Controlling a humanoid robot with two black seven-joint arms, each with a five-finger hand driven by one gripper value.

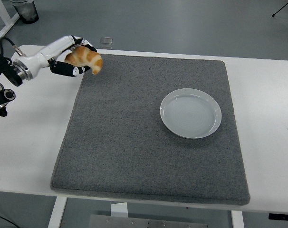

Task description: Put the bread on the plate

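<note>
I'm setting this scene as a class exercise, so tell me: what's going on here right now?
The robot's left hand is gripping a croissant in its fingers and holding it up over the far left corner of the grey mat. The white plate sits empty on the mat's right side, well away from the croissant. The right arm is not in view. The bread is not yet on the plate.

Glossy plate (190,113), rough felt mat (134,152)

one bread (85,59), one plate (190,113), one mat (134,142)
</note>
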